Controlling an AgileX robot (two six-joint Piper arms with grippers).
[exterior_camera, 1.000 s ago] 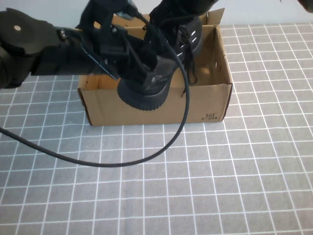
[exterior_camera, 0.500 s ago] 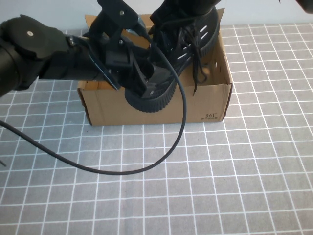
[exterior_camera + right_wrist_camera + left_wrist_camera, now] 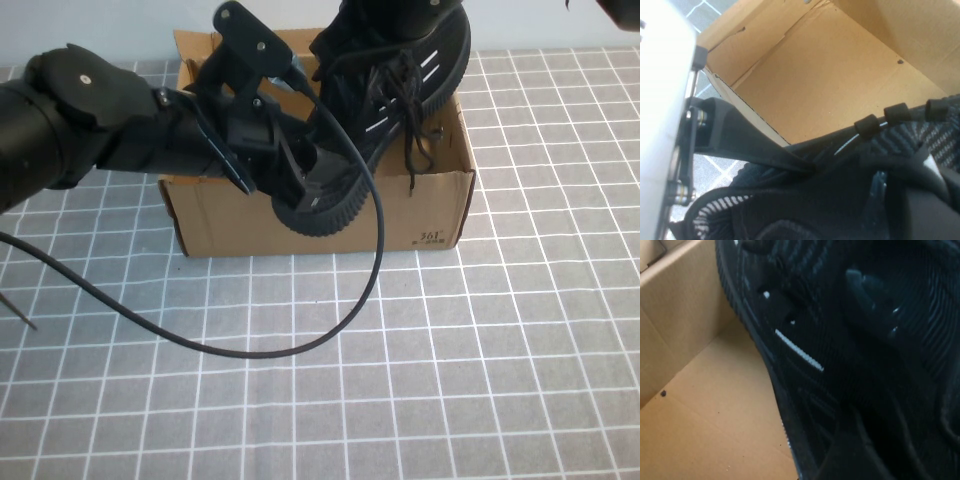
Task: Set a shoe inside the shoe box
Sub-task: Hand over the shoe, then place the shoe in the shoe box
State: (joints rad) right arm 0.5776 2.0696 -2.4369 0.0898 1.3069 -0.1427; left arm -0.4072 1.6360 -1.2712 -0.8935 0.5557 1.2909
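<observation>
Black shoe [image 3: 385,110] hangs tilted over the open cardboard box [image 3: 440,205] near the tabletop's [image 3: 500,380] far edge. Left end effector [image 3: 300,180] is clamped on its heel; right end effector [image 3: 400,15] grips its far end.

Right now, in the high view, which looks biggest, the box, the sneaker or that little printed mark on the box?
1. The shoe box.
2. The shoe, held above the box in both grippers (left gripper, right gripper), nearer the camera, so it looks enlarged.
3. The "361" mark, by far the smallest.
</observation>
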